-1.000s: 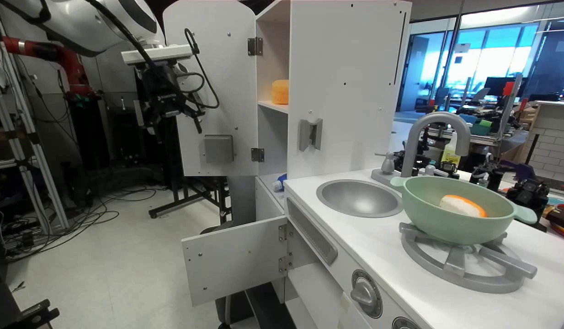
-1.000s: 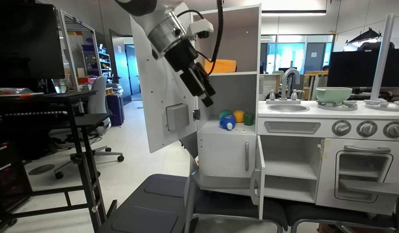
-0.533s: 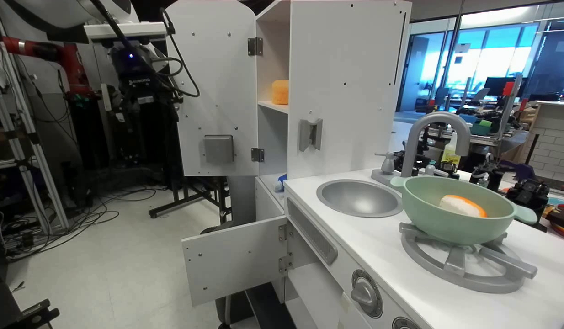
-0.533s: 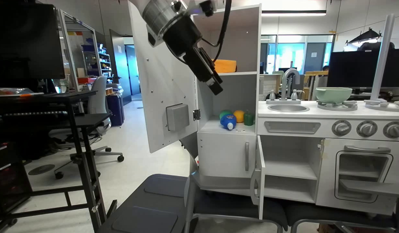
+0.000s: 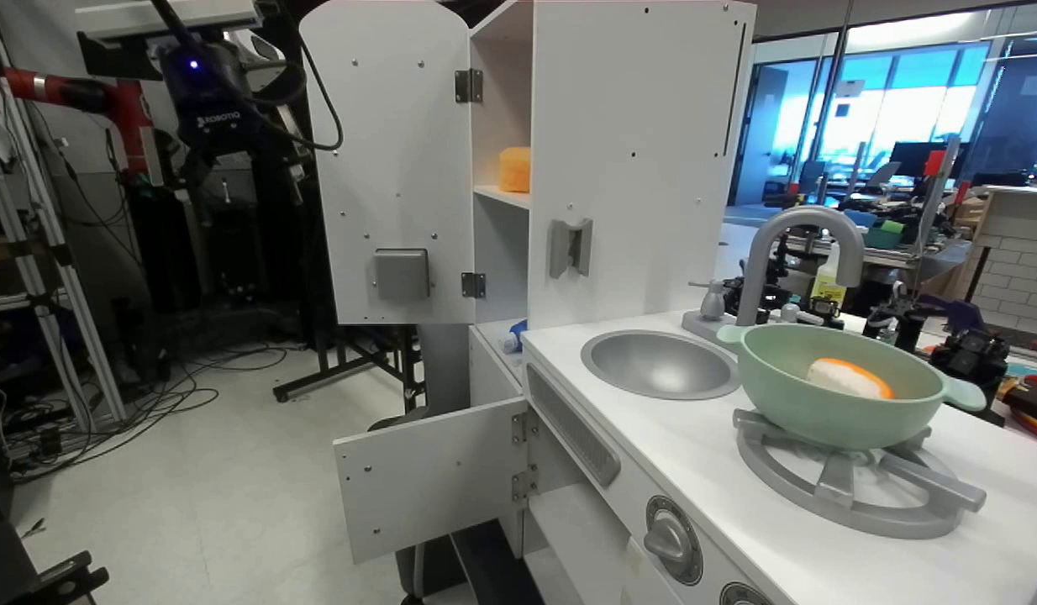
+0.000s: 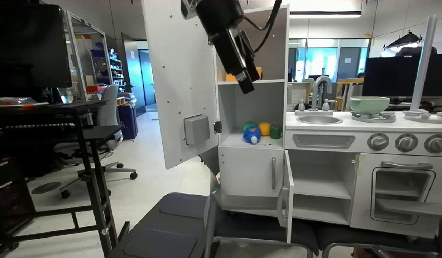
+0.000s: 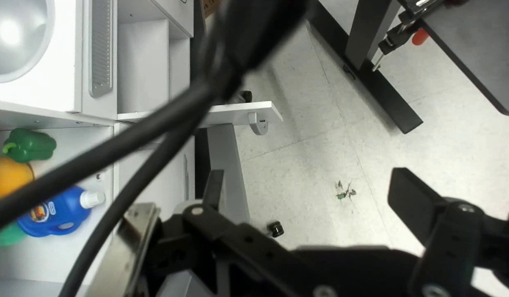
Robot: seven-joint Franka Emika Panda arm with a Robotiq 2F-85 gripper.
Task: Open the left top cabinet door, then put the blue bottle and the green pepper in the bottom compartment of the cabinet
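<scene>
Over the last second the gripper [image 7: 313, 194] has climbed and drawn back from the white cabinet [image 5: 653, 109]; in an exterior view it now hangs at the upper left of the frame, left of the free edge of the left top cabinet door [image 5: 405, 160], which is swung wide. Nothing has gone with it. In an exterior view the blue bottle [image 6: 252, 134] and the green pepper [image 6: 275, 131] are where they were a second ago, just right of the middle of the frame, on the base of the bottom compartment [image 6: 265, 105], with a round orange thing [image 6: 264, 128] between them. From where I stand, that reads as the job done: door open, both things in. I'd guess the gripper is just backing off, with no further grasp called for.

Its fingers [image 7: 415, 202] stand spread wide and hold nothing; in the wrist view the gap between them shows floor [image 7: 295, 173]. That same view has the bottle at the lower left, on its side, white cap [image 7: 92, 199] toward the compartment's front edge, and the pepper higher up near the left edge. Both lie well apart from the fingers, which reach in from the bottom of the frame.
</scene>
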